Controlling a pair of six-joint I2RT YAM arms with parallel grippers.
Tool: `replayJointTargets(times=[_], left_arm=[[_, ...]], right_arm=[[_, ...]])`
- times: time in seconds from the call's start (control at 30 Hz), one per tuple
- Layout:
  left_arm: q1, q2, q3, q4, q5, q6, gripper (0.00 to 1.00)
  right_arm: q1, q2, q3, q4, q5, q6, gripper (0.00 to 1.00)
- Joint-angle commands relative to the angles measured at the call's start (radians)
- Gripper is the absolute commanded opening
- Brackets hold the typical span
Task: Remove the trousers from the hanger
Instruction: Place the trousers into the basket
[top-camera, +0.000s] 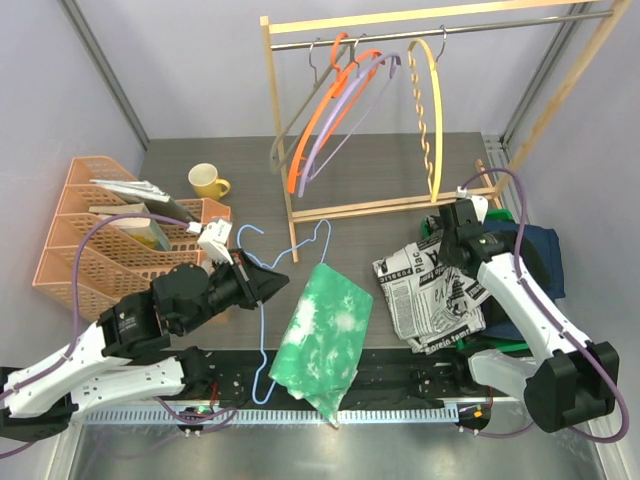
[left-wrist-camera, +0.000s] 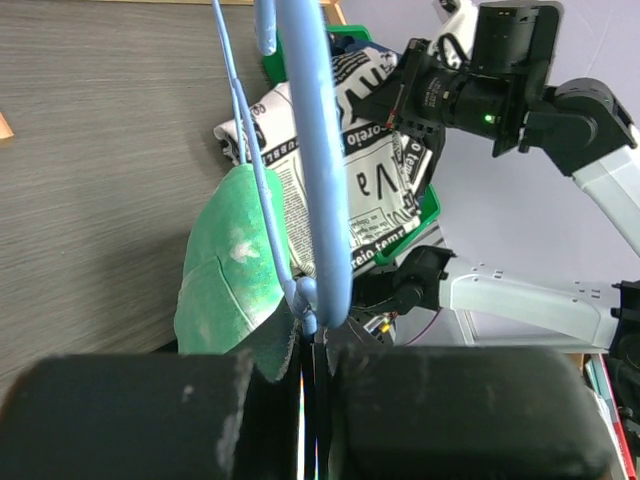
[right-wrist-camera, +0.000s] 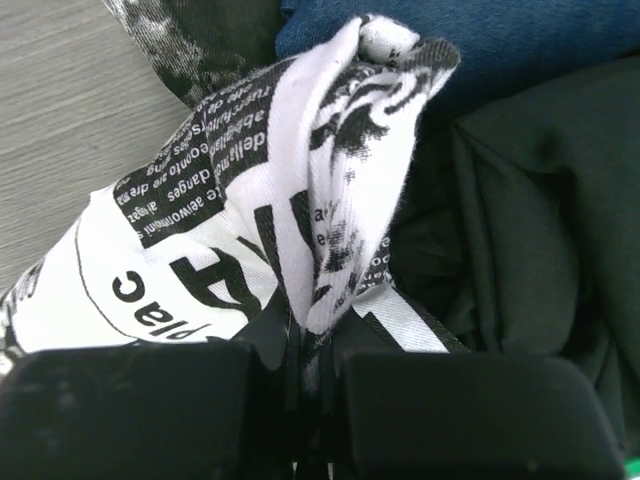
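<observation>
We see the left gripper (left-wrist-camera: 315, 345) clamped on the blue hanger (left-wrist-camera: 320, 150) — the green-and-white trousers (left-wrist-camera: 225, 280) lie along its thin wire, just ahead of the fingers. Our right gripper (right-wrist-camera: 310, 355) pinches a fold of the newspaper-print trousers (right-wrist-camera: 200, 250) — black trousers (right-wrist-camera: 520, 200) beside it, navy denim (right-wrist-camera: 520, 40) beyond.
</observation>
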Motion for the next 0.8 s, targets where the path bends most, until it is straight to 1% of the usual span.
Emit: replayJointTargets(times=[0.0, 0.07, 0.13, 0.17, 0.2, 0.27, 0.3, 0.4, 0.47, 0.53, 0.6, 0.63, 0.67, 0.7, 0.73, 0.77], left_arm=[[0.001, -0.016, 0.078, 0.103, -0.006, 0.020, 0.00], [0.001, -0.015, 0.082, 0.101, -0.003, 0.027, 0.00], [0.001, -0.018, 0.082, 0.103, 0.003, 0.031, 0.00], [0.001, -0.019, 0.084, 0.101, 0.003, 0.034, 0.00], [0.001, -0.021, 0.084, 0.103, 0.003, 0.034, 0.00], [0.001, -0.024, 0.089, 0.104, 0.009, 0.042, 0.00], [0.000, -0.024, 0.093, 0.100, 0.011, 0.045, 0.00], [0.001, -0.024, 0.111, 0.080, 0.011, 0.054, 0.00], [0.001, -0.029, 0.121, 0.069, 0.014, 0.057, 0.00], [0.001, -0.032, 0.128, 0.057, 0.015, 0.062, 0.00], [0.000, -0.036, 0.138, 0.034, 0.015, 0.065, 0.00], [0.001, -0.041, 0.139, 0.029, 0.015, 0.066, 0.00], [0.001, -0.044, 0.145, 0.019, 0.017, 0.070, 0.00], [0.001, -0.046, 0.148, 0.012, 0.017, 0.073, 0.00], [0.001, -0.050, 0.151, 0.008, 0.015, 0.077, 0.00], [0.001, -0.050, 0.156, -0.010, 0.011, 0.077, 0.00]], right_arm=[[-0.002, -0.080, 0.130, -0.079, 0.070, 0.038, 0.01], [-0.004, -0.127, 0.179, -0.107, 0.087, 0.055, 0.01], [-0.003, -0.143, 0.273, -0.164, 0.121, 0.062, 0.01], [-0.002, -0.143, 0.307, -0.181, 0.163, 0.061, 0.01], [-0.002, -0.138, 0.368, -0.205, 0.182, 0.056, 0.01], [-0.002, -0.115, 0.426, -0.224, 0.222, 0.027, 0.01], [-0.002, -0.086, 0.481, -0.245, 0.251, 0.018, 0.01], [-0.014, -0.057, 0.549, -0.254, 0.277, 0.001, 0.01], [-0.033, -0.048, 0.565, -0.250, 0.277, -0.005, 0.01], [-0.088, -0.044, 0.575, -0.244, 0.253, -0.014, 0.01], [-0.167, -0.043, 0.553, -0.219, 0.210, -0.040, 0.01], [-0.277, -0.044, 0.536, -0.207, 0.131, -0.051, 0.01], [-0.333, -0.046, 0.517, -0.189, 0.089, -0.056, 0.01], [-0.388, -0.049, 0.466, -0.172, 0.040, -0.063, 0.01], [-0.509, -0.055, 0.429, -0.153, -0.024, -0.085, 0.01], [-0.563, -0.060, 0.392, -0.114, -0.040, -0.095, 0.01]])
